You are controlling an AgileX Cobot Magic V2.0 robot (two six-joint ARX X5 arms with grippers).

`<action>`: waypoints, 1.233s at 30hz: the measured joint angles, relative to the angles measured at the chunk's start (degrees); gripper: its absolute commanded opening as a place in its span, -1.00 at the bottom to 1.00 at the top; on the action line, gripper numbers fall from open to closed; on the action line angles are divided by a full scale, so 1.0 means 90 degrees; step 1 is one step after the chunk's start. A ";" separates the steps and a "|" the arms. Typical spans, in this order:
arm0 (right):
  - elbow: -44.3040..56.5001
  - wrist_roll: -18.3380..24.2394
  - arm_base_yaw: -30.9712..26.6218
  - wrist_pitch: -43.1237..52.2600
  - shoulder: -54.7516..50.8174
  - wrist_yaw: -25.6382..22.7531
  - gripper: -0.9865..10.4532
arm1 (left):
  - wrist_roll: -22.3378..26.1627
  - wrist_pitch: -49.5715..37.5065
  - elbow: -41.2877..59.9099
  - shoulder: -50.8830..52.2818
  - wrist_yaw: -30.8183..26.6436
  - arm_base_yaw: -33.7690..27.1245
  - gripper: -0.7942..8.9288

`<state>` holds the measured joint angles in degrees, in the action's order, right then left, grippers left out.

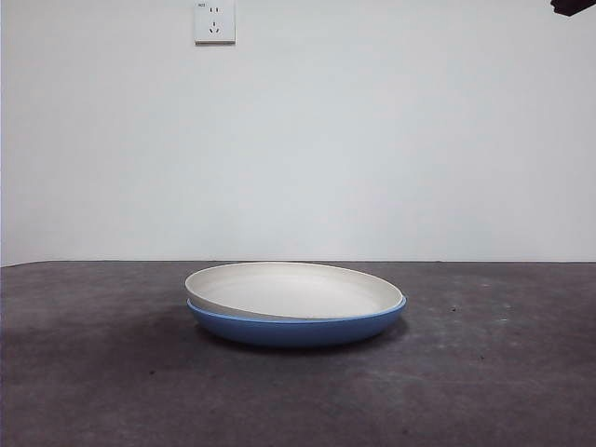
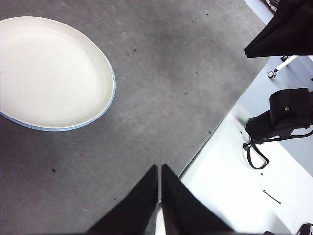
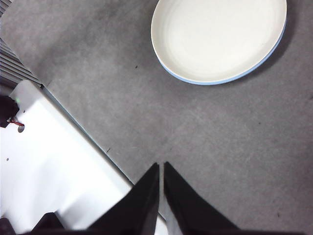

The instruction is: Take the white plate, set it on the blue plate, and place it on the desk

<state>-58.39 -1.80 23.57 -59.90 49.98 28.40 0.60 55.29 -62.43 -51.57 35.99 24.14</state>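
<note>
The white plate (image 1: 293,291) lies nested inside the blue plate (image 1: 296,330) in the middle of the desk (image 1: 93,372). The stack shows in both wrist views: the white plate (image 2: 46,71) with a thin edge of the blue plate (image 2: 54,129) under it, and again the white plate (image 3: 217,34) over the blue plate's rim (image 3: 215,82). My left gripper (image 2: 160,171) is shut, holds nothing, and hangs above the desk's edge well away from the plates. My right gripper (image 3: 161,169) is likewise shut, holds nothing and stays clear of the stack.
A wall socket (image 1: 214,21) sits high on the white wall behind. One arm's black tip (image 1: 573,6) shows at the top right corner of the front view. White base panels (image 2: 234,186) (image 3: 44,161) border the desk, with a black device (image 2: 283,115) beyond.
</note>
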 measured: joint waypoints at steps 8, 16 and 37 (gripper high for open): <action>0.0000 0.0012 0.0000 0.0029 0.0000 0.0000 -0.81 | 0.0000 -0.0032 0.0000 0.0000 0.0000 0.0000 -0.82; 0.0000 0.0010 0.0000 0.0032 0.0000 0.0000 -0.81 | 0.0000 -0.0032 0.0000 0.0000 -0.0002 0.0000 -0.82; 0.0000 0.0012 0.0000 0.0034 0.0000 0.0000 -0.81 | 0.0716 -0.5787 0.2705 0.3393 -0.2540 -0.2344 -0.82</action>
<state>-58.39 -1.69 23.57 -59.59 49.98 28.40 7.05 3.20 -38.09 -21.04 13.13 3.05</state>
